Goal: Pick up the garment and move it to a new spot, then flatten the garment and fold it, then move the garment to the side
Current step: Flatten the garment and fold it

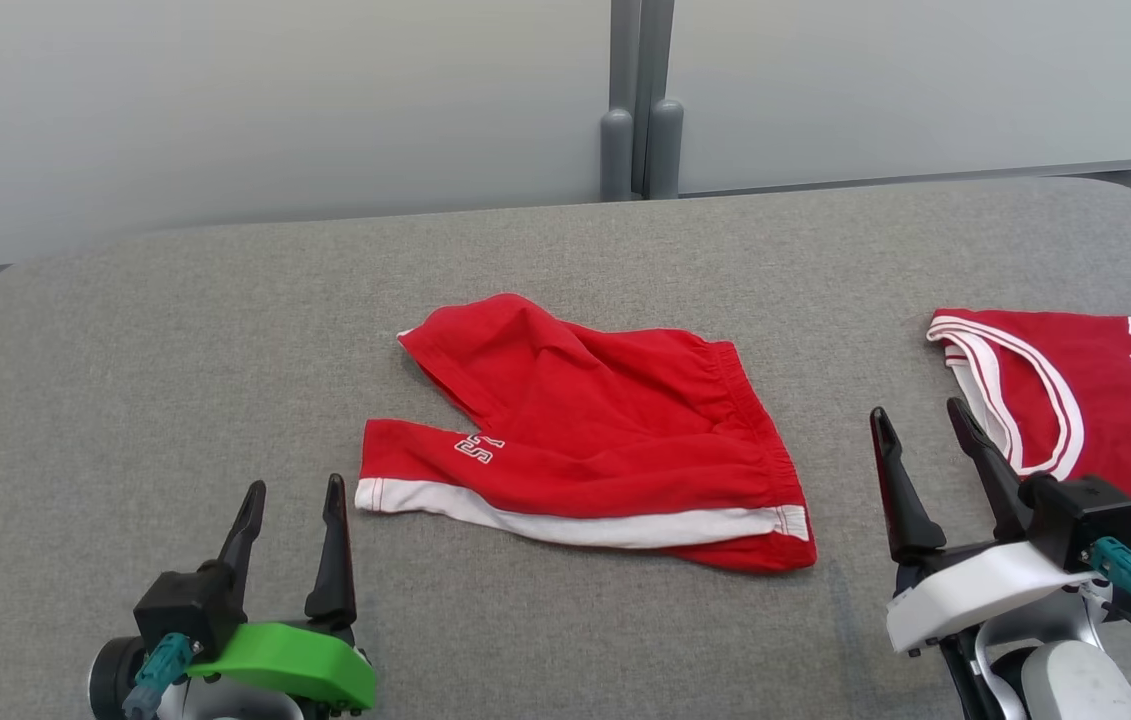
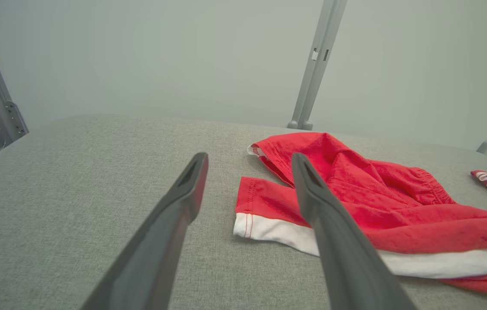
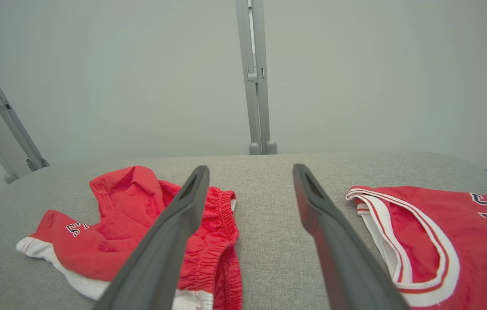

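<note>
The garment is a pair of red shorts with a white side stripe, lying rumpled and partly folded over itself in the middle of the grey table. The same garment appears in both wrist views. My left gripper rests open at the lower left, just left of the shorts' white hem, holding nothing. My right gripper stands open at the lower right, between the shorts and a red jersey, its fingers empty.
A red jersey with white trim and dark lettering lies flat at the table's right edge; the jersey also lies right of my right fingers. A grey post and pale wall panels stand behind the table.
</note>
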Controlling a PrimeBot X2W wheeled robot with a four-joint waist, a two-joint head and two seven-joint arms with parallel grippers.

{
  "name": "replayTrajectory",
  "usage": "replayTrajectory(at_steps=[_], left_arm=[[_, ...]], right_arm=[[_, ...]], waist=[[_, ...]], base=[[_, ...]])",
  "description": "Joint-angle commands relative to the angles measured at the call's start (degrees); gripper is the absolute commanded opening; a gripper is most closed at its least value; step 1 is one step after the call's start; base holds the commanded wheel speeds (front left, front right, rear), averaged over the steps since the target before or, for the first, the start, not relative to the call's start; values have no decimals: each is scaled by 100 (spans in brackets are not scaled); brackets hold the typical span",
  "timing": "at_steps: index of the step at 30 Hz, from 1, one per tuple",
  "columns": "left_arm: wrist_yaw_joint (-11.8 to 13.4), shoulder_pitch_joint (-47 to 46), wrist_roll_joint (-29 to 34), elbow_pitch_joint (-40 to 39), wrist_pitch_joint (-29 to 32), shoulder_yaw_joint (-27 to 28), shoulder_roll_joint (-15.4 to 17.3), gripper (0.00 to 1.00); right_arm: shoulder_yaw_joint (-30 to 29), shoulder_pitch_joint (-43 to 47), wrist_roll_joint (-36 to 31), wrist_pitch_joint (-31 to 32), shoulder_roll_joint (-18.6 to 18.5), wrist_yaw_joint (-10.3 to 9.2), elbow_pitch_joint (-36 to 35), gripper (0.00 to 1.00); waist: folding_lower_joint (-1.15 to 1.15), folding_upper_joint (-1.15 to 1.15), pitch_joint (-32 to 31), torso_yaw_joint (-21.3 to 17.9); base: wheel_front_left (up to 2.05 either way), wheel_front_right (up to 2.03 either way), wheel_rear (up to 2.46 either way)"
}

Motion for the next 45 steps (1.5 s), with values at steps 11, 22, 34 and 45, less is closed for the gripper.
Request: replayTrajectory(at_steps=[11, 22, 34, 45], left_arm=[[79, 237, 169, -182, -13, 157, 19, 100], [34, 244, 162, -116, -14, 158, -3, 100], [42, 167, 128, -71, 7, 100, 23, 100], [4, 44, 138, -11, 13, 19, 0, 100]], right_arm=[[104, 102, -60, -6, 32, 0, 96, 100], [130, 71, 8, -12, 34, 0, 127, 100], [267, 150, -155, 301, -9, 0, 370, 100], [707, -118, -142, 397, -328, 0, 1296, 100]], waist=[[0, 61, -43, -42], [0, 61, -26, -25], [0, 61, 67, 0], [0, 61, 281, 133]], base=[[0, 0, 0], [0, 0, 0], [0, 0, 0], [0, 0, 0]])
